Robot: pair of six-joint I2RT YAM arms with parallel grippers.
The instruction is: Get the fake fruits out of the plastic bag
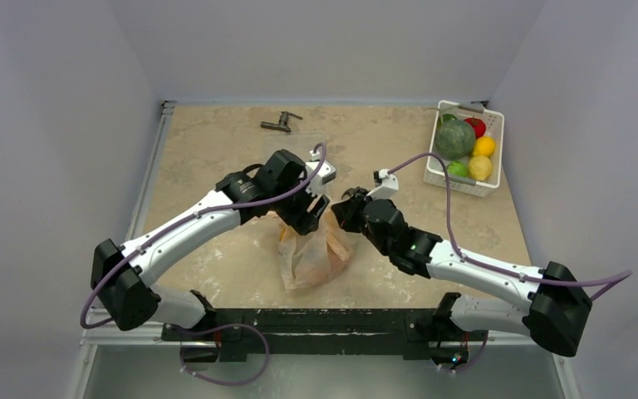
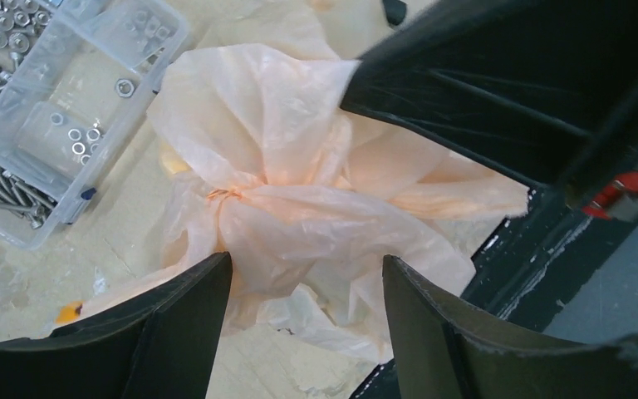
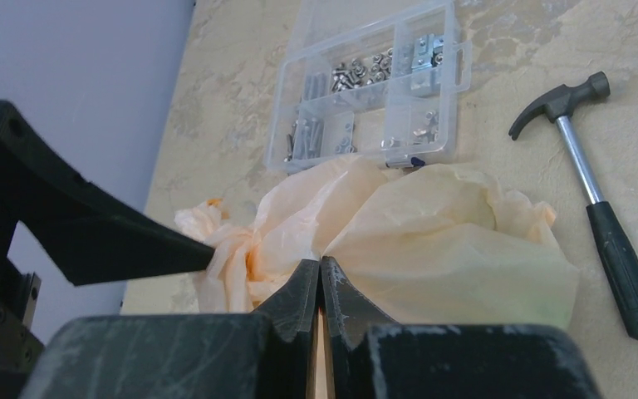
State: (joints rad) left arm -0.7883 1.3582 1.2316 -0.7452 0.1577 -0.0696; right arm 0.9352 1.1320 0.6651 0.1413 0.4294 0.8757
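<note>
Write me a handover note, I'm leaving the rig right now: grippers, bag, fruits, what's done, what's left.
Left gripper: open, astride the bunched neck of the bag.
Right gripper: shut on bag plastic.
Bag: looks knotted shut.
Fruits: some in the white basket; the bag bulges, so probably more inside.
Done: bag gripped by one arm.
Left: open the bag, take the fruits out.

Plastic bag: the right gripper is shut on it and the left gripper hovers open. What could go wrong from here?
1. The right gripper pinches only a thin fold of the plastic bag; pulling may tear the film or let it slip free.
2. The bag looks bunched at a twisted knot just ahead of the open left gripper; the contents may stay trapped.
3. The parts box sits against the bag; dragging could shove it.
</note>
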